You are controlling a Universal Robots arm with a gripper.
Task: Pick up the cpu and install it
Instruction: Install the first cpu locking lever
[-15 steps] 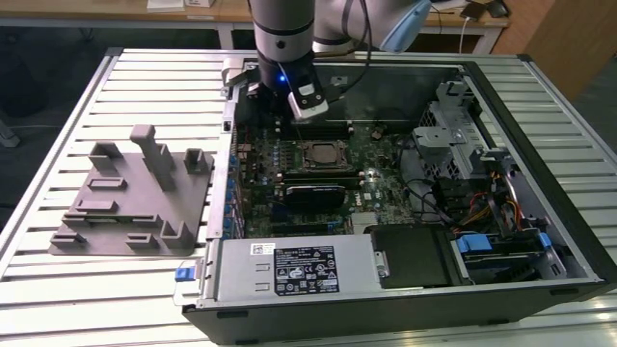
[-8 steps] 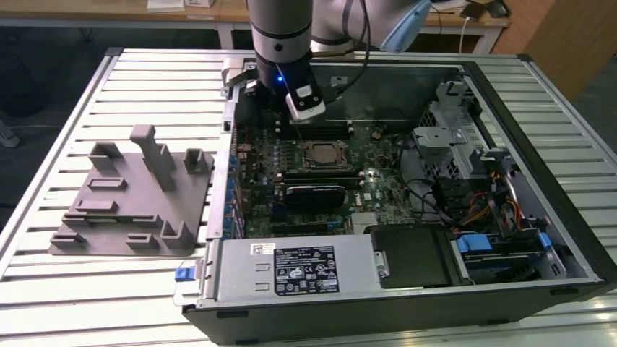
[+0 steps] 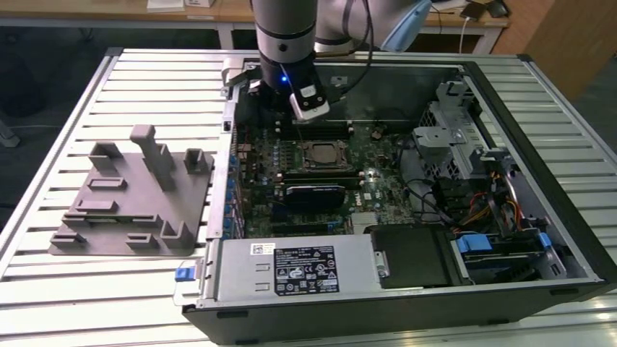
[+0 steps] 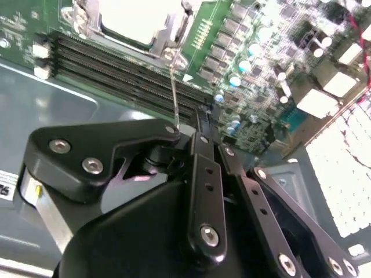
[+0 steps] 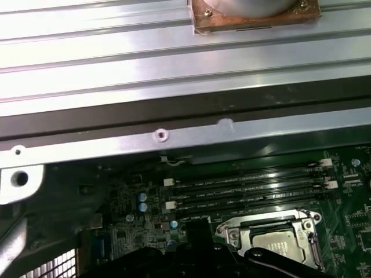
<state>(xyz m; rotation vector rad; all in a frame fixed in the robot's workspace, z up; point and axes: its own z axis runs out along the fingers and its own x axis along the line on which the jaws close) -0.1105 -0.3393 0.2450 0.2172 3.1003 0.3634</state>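
Observation:
The cpu [image 3: 321, 153] lies flat inside the black-framed socket on the motherboard, its silver top facing up. It is also in the first wrist view as the cpu [image 5: 282, 248] and in the second wrist view as the bright cpu [image 4: 136, 17]. My gripper [image 3: 300, 119] hangs above the memory slots [image 4: 116, 72], just beyond the socket and apart from the chip. Its black fingers [image 4: 203, 168] come together at the tips, with nothing clearly between them. A thin metal socket lever [image 4: 173, 92] runs from the socket's edge toward the fingertips.
The open computer case [image 3: 540, 238] lies on a slatted metal table [image 3: 144, 79]. A grey plastic fixture block [image 3: 135, 195] stands at the exterior view's left. Drive cages and cables [image 3: 472, 166] crowd the case at the exterior view's right, and a power supply [image 3: 299, 271] sits near the front.

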